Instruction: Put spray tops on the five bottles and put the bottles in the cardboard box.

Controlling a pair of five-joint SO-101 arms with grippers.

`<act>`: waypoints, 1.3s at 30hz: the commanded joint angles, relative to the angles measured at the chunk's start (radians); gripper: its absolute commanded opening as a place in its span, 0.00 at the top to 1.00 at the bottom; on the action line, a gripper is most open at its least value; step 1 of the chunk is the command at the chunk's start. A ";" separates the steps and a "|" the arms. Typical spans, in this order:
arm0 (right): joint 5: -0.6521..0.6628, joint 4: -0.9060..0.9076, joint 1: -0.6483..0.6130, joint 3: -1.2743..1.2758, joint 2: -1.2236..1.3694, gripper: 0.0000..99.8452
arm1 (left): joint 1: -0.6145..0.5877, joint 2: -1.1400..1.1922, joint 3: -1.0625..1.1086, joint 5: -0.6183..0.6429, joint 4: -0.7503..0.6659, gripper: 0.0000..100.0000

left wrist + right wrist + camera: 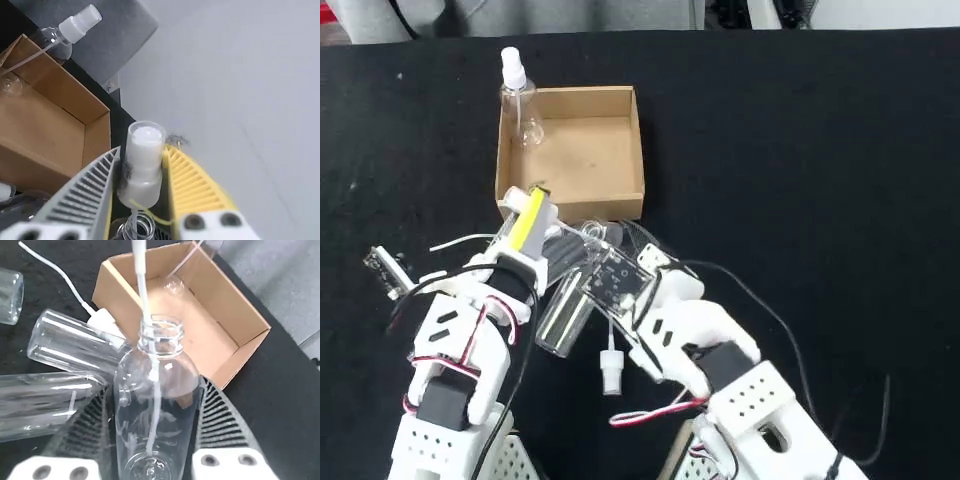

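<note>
In the cardboard box [620, 150], just one bottle: a capped bottle [520, 105], white spray head already on, bottom down in the far left corner, leaning back so the head pokes out over the rim. Just in front of the box, close to its near wall, the meeting place of both arms. Squeezed tight between the left fingers [192, 185], one grey and one yellow, a spray top [142, 170], white cap pointing up, thin tube hanging down under it. Gripped firmly by the right fingers [220, 425], an open bottle [155, 385], clear, pinched round its fat middle, neck tipped up toward the box. Straight above that neck, the spray top, with its tube [142, 300] already down through the mouth and deep inside the open bottle, cap not yet sitting on the neck. On the near left of the black tabletop [800, 150], the left arm [455, 350], bent up and forward, wrist tipped over the bottle. On the near right, the right arm [720, 370], slanting in toward the left one. Flat on the tabletop beside the right fingers, three lying bottles [70, 347], clear and open at the neck, close together. Against one of them, a loose spray top [106, 320] with a long tube. Between the two arms, one more loose top [611, 370], small and white.
</note>
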 commanded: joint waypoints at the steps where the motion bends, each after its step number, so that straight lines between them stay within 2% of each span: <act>1: -0.002 -0.029 -0.009 0.001 -0.084 0.91 | 0.047 -0.011 -0.012 -0.009 0.002 0.97; 7: -0.002 -0.026 -0.009 0.005 -0.090 0.91 | 0.048 -0.011 -0.012 -0.012 -0.002 0.97; 12: 0.005 -0.026 -0.006 0.013 -0.093 0.91 | 0.097 -0.012 -0.021 -0.126 0.003 0.97; 16: 0.008 -0.028 -0.008 0.015 -0.099 0.97 | 0.110 -0.012 -0.022 -0.166 0.003 0.97; 20: 0.008 -0.029 -0.006 0.015 -0.099 0.97 | 0.124 -0.012 -0.022 -0.204 0.002 0.93; 25: 0.008 -0.031 -0.006 0.015 -0.099 0.97 | 0.124 -0.012 -0.024 -0.207 0.003 0.82; 39: 0.008 -0.034 -0.006 0.012 -0.099 0.97 | 0.117 -0.014 -0.044 -0.203 0.003 0.82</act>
